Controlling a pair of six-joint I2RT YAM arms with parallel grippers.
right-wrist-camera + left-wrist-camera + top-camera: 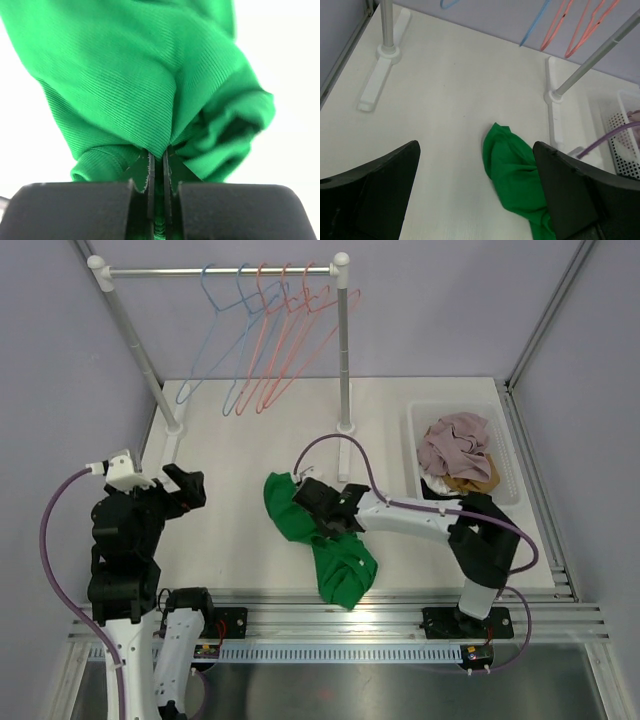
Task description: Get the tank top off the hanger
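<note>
Lift gently with right gripper (159,157) clamped on tank top (125,75); keep wide-open left gripper (186,488) clear of it.

A white table (240,540) holds a crumpled green tank top (345,575) near its middle. A clothes rack (346,360) stands at the back, a white basket (413,445) at the right.

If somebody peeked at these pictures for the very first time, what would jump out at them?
The bright green tank top jumps out first: it lies crumpled in the middle of the white table, and the right end effector is shut on a fold of it. Next come the blue and pink hangers dangling from the rail at the back. A white basket with a pinkish cloth on top sits at the right.
</note>
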